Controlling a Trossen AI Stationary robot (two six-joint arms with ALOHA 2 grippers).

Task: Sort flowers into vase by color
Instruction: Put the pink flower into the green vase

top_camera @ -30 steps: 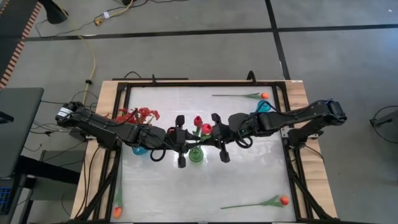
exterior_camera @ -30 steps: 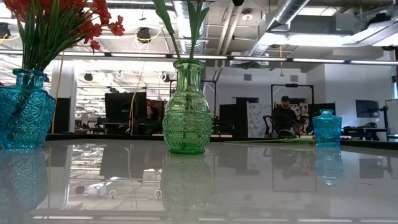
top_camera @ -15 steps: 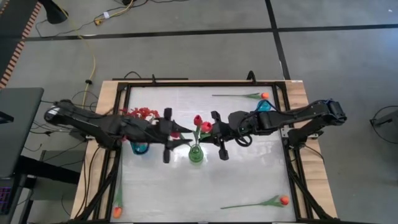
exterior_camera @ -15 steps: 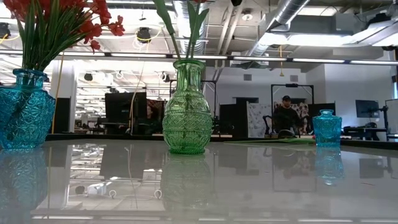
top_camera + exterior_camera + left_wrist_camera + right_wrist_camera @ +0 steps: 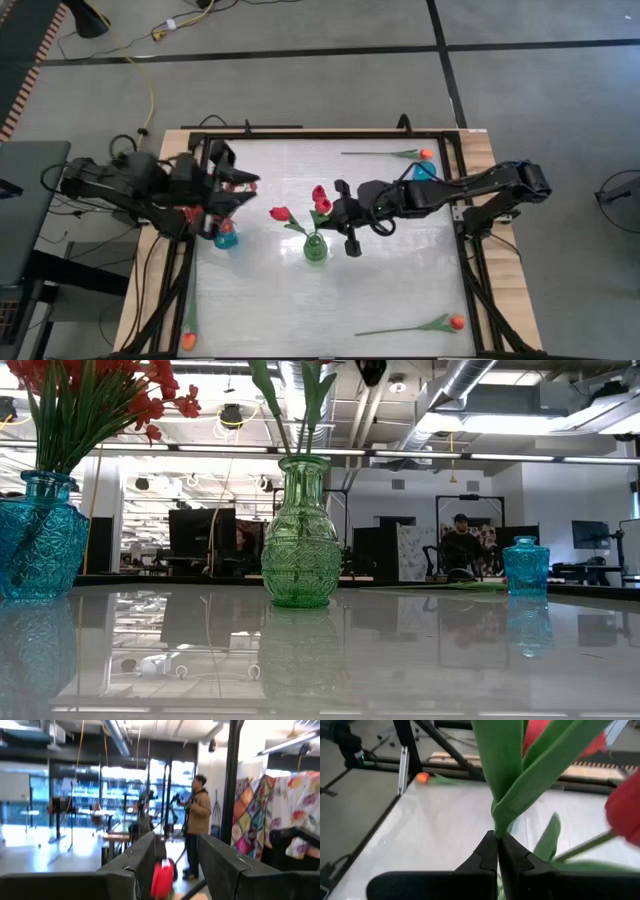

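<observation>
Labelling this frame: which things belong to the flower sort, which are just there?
Job:
- green vase, red tulips in it
- blue vase, red spray
- small blue vase
- orange tulips on table
- right hand pinching a stem

Not job:
- floor cables
- person in room

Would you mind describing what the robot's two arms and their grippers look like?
Both arms are dark, nearly black, built of jointed segments with black cables looped alongside. The right arm shows a small blue patch near its shoulder end. The left arm is bulkier at the wrist. The right gripper has two matte black fingers tapering to wedge tips; the left gripper has broad, flat, dark fingers.
</observation>
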